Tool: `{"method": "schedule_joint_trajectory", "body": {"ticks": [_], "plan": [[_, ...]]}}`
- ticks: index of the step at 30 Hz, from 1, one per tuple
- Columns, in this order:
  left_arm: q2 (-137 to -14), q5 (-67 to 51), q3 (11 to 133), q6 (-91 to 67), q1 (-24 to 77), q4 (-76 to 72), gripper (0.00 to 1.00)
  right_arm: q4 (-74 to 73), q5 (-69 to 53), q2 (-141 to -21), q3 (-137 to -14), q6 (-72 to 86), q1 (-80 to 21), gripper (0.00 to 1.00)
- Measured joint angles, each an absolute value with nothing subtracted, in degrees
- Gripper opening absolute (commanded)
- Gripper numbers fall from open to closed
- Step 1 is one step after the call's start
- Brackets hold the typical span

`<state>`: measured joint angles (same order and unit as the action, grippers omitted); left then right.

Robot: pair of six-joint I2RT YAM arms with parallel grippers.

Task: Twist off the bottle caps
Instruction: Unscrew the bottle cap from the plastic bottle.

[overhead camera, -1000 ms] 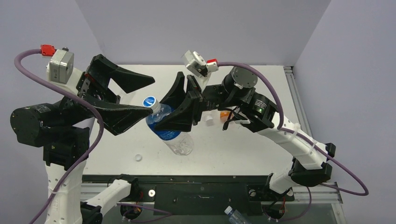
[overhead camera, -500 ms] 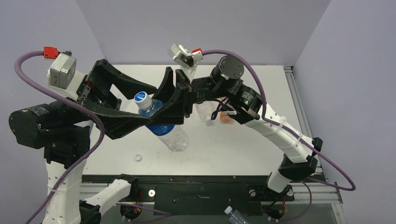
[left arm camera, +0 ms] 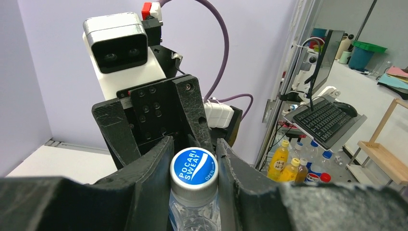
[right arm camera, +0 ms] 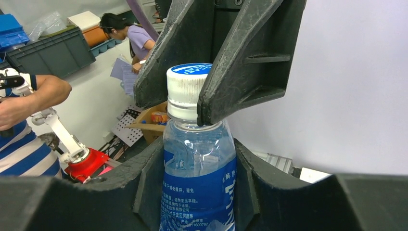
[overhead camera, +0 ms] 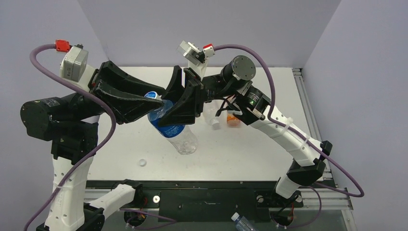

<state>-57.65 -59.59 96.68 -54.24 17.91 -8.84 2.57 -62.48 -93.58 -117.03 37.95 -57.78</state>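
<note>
The left tool [left arm camera: 193, 166] clamps the cap [right arm camera: 188, 91] at the bottle [overhead camera: 183, 142]'s upper left end, while the right tool [right arm camera: 198, 183] clamps its body below.

I had the bottle [overhead camera: 185, 142] above the worktop [overhead camera: 250, 144]: left end effector [left arm camera: 194, 168] on its cap [overhead camera: 154, 95], right end effector [right arm camera: 198, 185] around its body, loose cap [overhead camera: 142, 162] near-left of it.

Blue-topped white ridged cap [left arm camera: 194, 165] sits on the tilted bottle [right arm camera: 198, 187].
</note>
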Motion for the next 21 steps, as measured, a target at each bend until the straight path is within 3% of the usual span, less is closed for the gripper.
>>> {"method": "schedule_joint_trajectory", "body": {"ticks": [6, 11, 16, 21], "plan": [[-58.1, -59.0, 97.0, -52.2, 17.8, -5.9, 0.0, 3.7, -62.8, -93.4, -115.6, 37.5, -56.5, 0.0], [-58.7, -57.8, 98.1, -48.5, 17.3, -1.5, 0.0, -5.6, -59.2, -92.8, -117.7, 29.8, -55.8, 0.0], [-59.4, -53.8, 100.0, -43.3, 16.3, 4.5, 0.0, -19.1, -48.0, -92.7, -123.3, 18.4, -57.0, 0.0], [-59.5, -49.1, 102.3, -37.4, 16.0, 12.1, 0.0, -27.6, -29.1, -92.4, -126.6, 8.6, -62.5, 0.0]]}}
